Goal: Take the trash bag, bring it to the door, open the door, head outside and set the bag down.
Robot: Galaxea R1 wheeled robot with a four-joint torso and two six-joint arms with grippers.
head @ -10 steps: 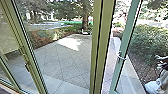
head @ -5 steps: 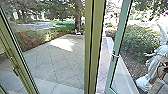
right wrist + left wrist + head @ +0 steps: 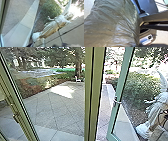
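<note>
While your left arm holds its wrist close to the trash bag (image 3: 115,22), the grey-green, wrinkled plastic spreads broadly before that wrist's camera, bulging and creased, with light glinting off its folds. Beyond it you can see parts of the robot's own body (image 3: 149,6) and pale ground (image 3: 161,37). You cannot tell from this how far the left gripper's jaws stand apart, or whether they have hold of the bag.

Your right arm has its wrist rolled well over, so the white statue (image 3: 53,26) lies slantwise across its view, along with the bush (image 3: 51,10) and the pale paved strip (image 3: 28,18). A piece of green frame (image 3: 3,13) stands near that wrist's line of sight. You cannot tell how the right gripper's jaws are set, or whether anything is between them.

From the head, you look forward and down through glass onto the paved yard (image 3: 60,109), with a thick green post (image 3: 95,97) upright ahead of you. To the right of the post, the green-framed door (image 3: 122,79) stands open, its handle (image 3: 117,101) on the edge nearer the post, and paving shows through the gap between them.
</note>
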